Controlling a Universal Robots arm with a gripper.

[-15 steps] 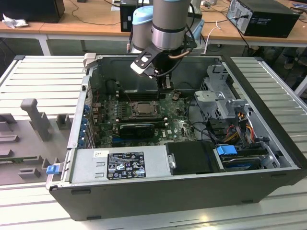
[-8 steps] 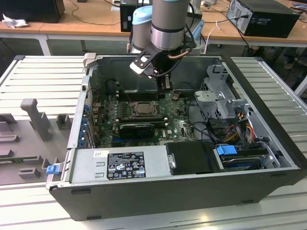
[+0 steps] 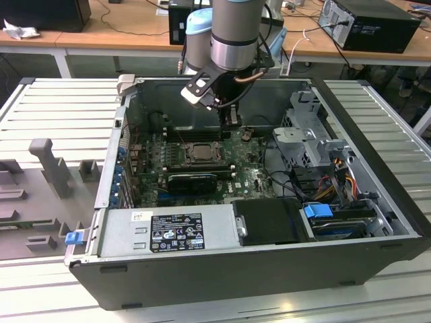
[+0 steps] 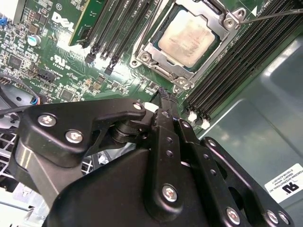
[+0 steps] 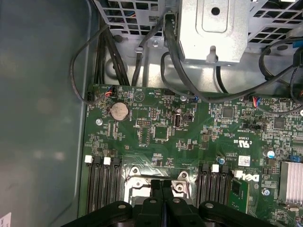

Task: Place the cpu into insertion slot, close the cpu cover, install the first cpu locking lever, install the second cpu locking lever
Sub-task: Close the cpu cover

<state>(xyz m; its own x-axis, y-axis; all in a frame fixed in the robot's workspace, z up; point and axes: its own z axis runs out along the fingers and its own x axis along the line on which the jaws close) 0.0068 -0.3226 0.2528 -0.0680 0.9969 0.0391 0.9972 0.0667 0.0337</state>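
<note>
The cpu (image 4: 191,38) lies flat in its socket on the green motherboard, its pale metal top showing; in the exterior view the cpu (image 3: 200,152) sits mid-board. The cpu cover (image 4: 152,51), a grey metal frame, lies down around the chip. A thin lever rod (image 4: 279,14) runs off from one socket corner. My gripper (image 4: 163,94) hangs just above the board beside the socket, fingers shut together with nothing between them. From the exterior camera the gripper (image 3: 232,121) is behind and to the right of the socket, and in the first wrist view the gripper (image 5: 162,184) points at the socket's edge.
Memory slots (image 4: 222,66) flank the socket. A long black card (image 3: 192,180) lies in front of it and the power supply (image 3: 168,232) fills the case front. A metal drive cage (image 3: 310,134) with cables stands on the exterior view's right. A coin battery (image 5: 119,111) sits on the board.
</note>
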